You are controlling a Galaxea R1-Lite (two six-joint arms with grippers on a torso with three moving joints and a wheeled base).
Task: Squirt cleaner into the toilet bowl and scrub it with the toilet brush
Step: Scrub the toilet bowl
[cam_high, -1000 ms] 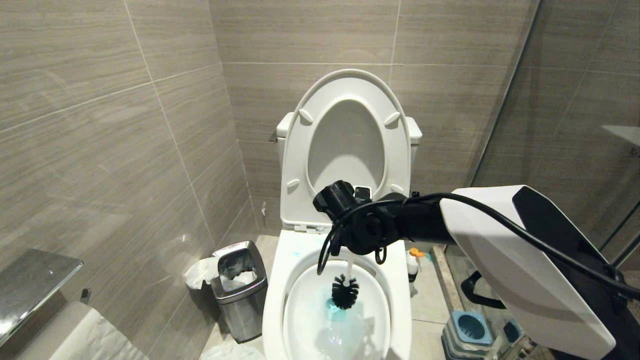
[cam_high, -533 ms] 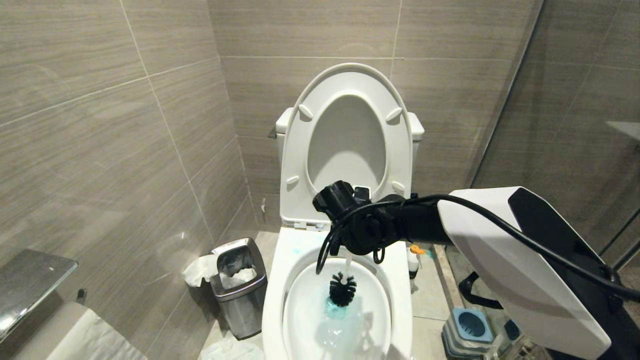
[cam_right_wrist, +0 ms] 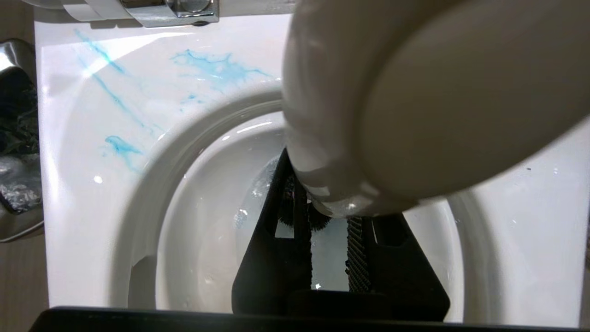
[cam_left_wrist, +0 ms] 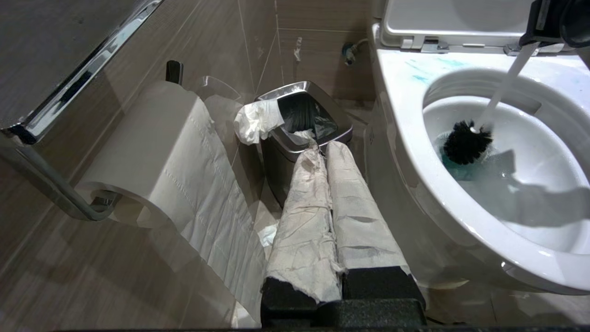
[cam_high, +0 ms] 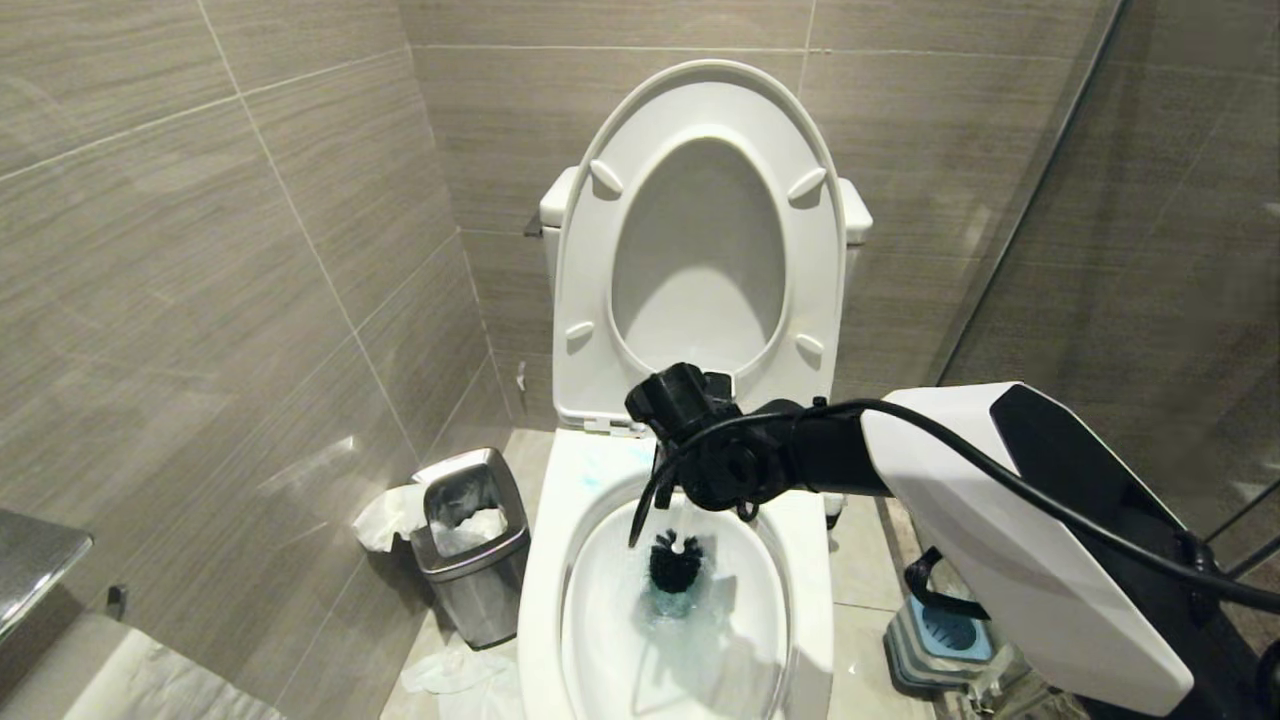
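The white toilet bowl [cam_high: 545, 600] stands with seat and lid raised against the tank. My right gripper [cam_high: 695, 505] reaches over the rim from the right and is shut on the toilet brush's white handle [cam_left_wrist: 504, 87]. In the right wrist view the handle's rounded knob [cam_right_wrist: 415, 101] fills the picture above that gripper [cam_right_wrist: 329, 216]. The black bristle head [cam_high: 676, 562] sits low in the basin at the blue-tinted water [cam_left_wrist: 454, 168]. Cleaner shows as pale blue smears [cam_right_wrist: 216, 69] on the back of the rim. My left gripper [cam_left_wrist: 322, 147], its fingers wrapped in paper, is shut and parked beside the bowl's left side.
A steel waste bin [cam_high: 470, 560] with paper hanging from it stands on the floor left of the toilet, close to the tiled wall. A paper roll [cam_left_wrist: 152, 152] hangs on that wall. The grey-and-blue brush holder [cam_high: 945, 640] sits on the floor at right, by a glass partition.
The whole head view has shifted, so the camera moved: the toilet now sits higher and larger. The brush head stays in the basin at the water, still held by the right gripper.
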